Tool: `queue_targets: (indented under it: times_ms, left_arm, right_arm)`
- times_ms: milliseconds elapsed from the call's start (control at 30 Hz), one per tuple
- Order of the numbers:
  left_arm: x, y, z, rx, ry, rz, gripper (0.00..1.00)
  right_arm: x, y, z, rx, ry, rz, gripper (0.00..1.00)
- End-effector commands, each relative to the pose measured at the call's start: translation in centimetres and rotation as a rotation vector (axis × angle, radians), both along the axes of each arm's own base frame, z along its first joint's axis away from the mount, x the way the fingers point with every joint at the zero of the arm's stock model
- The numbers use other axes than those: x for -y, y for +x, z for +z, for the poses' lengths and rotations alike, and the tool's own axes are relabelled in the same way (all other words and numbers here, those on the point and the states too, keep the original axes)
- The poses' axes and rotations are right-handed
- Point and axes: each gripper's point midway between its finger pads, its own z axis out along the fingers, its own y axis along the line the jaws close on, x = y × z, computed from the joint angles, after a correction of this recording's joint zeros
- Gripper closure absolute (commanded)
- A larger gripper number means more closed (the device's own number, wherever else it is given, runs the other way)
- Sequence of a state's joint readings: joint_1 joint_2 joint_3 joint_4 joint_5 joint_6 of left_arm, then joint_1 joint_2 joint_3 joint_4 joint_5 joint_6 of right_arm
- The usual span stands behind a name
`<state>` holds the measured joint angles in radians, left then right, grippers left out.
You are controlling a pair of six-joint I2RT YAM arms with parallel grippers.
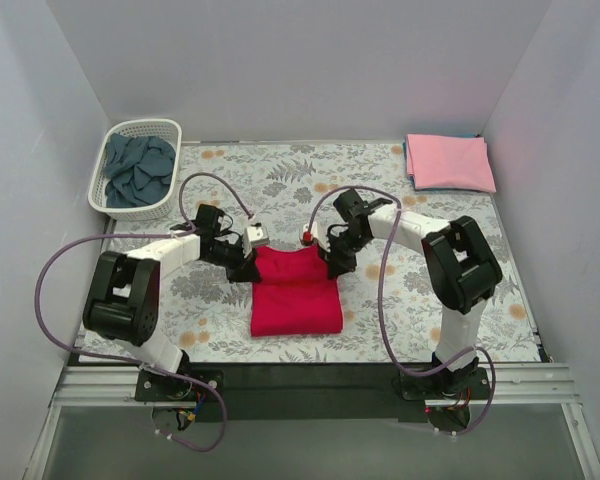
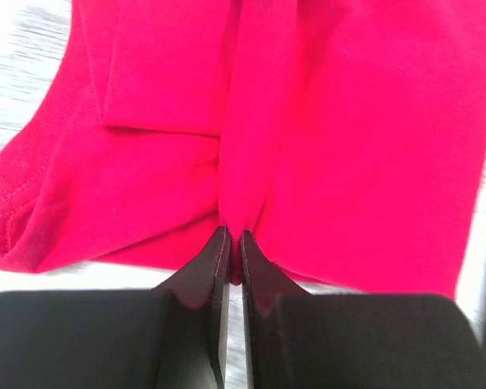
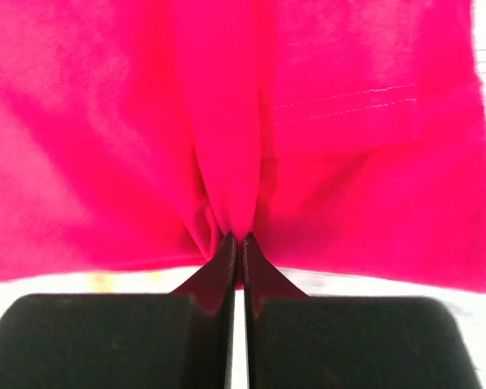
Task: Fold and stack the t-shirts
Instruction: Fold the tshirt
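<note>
A bright red t-shirt [image 1: 295, 295] lies partly folded in the middle of the table. My left gripper [image 1: 248, 262] is shut on its left edge, and the cloth bunches into a ridge between the jaws [image 2: 234, 235]. At the right edge my right gripper [image 1: 332, 262] is shut on the red t-shirt too, with a pinched fold [image 3: 237, 237] rising from the fingertips. A light pink t-shirt [image 1: 450, 162] lies folded at the far right. The dark slate-blue t-shirt [image 1: 138, 170] is crumpled inside the basket.
A white lattice basket [image 1: 109, 152] stands at the far left corner. A grey floral cloth [image 1: 280, 175] covers the table. Walls close in on the left, the back and the right.
</note>
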<state>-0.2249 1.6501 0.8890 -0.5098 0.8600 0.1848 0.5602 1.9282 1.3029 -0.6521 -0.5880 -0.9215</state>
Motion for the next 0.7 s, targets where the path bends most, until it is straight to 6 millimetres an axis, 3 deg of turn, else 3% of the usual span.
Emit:
queue_targets:
  times_ms: [0, 33, 67, 133, 167, 200, 233, 333, 433, 567, 667]
  left_arm:
    - [-0.5, -4.7, 1.5, -0.044, -0.012, -0.065, 1.0]
    - [-0.5, -5.3, 2.2, -0.014, -0.019, -0.093, 0.96]
    - [-0.4, -6.1, 2.7, -0.031, -0.03, -0.098, 0.81]
    - [-0.1, -6.1, 4.7, 0.022, -0.058, -0.094, 0.71]
    - [0.2, -5.9, 5.5, 0.056, -0.074, -0.102, 0.6]
    - [0.6, -5.6, 6.2, 0.084, -0.083, -0.104, 0.53]
    - [0.8, -5.5, 7.1, 0.11, -0.093, -0.096, 0.52]
    - [2.7, -4.7, 8.2, 0.162, -0.101, -0.111, 0.52]
    - [4.8, -3.8, 8.0, 0.19, -0.089, -0.129, 0.53]
    - [7.3, -2.5, 6.8, 0.219, -0.073, -0.154, 0.56]
    - [8.4, -1.8, 5.7, 0.224, -0.064, -0.158, 0.57]
  right_arm:
    - [0.9, -5.1, 0.8, -0.142, -0.014, -0.036, 0.97]
    - [1.0, -5.3, 1.6, -0.151, -0.008, -0.053, 0.91]
    - [0.8, -5.0, 2.7, -0.153, 0.009, -0.082, 0.75]
    - [0.4, -4.0, 4.4, -0.173, 0.048, -0.133, 0.61]
    - [0.5, -3.0, 5.5, -0.217, 0.073, -0.206, 0.51]
    - [-0.8, -2.0, 8.0, -0.246, 0.161, -0.215, 0.47]
    - [-1.1, -1.3, 9.1, -0.279, 0.2, -0.241, 0.45]
    - [-2.8, 1.0, 11.9, -0.4, 0.29, -0.312, 0.46]
    - [-4.6, 2.2, 11.9, -0.54, 0.32, -0.345, 0.61]
    - [-6.4, 3.1, 9.4, -0.667, 0.303, -0.384, 0.76]
    - [-7.5, 3.2, 7.9, -0.7, 0.285, -0.411, 0.79]
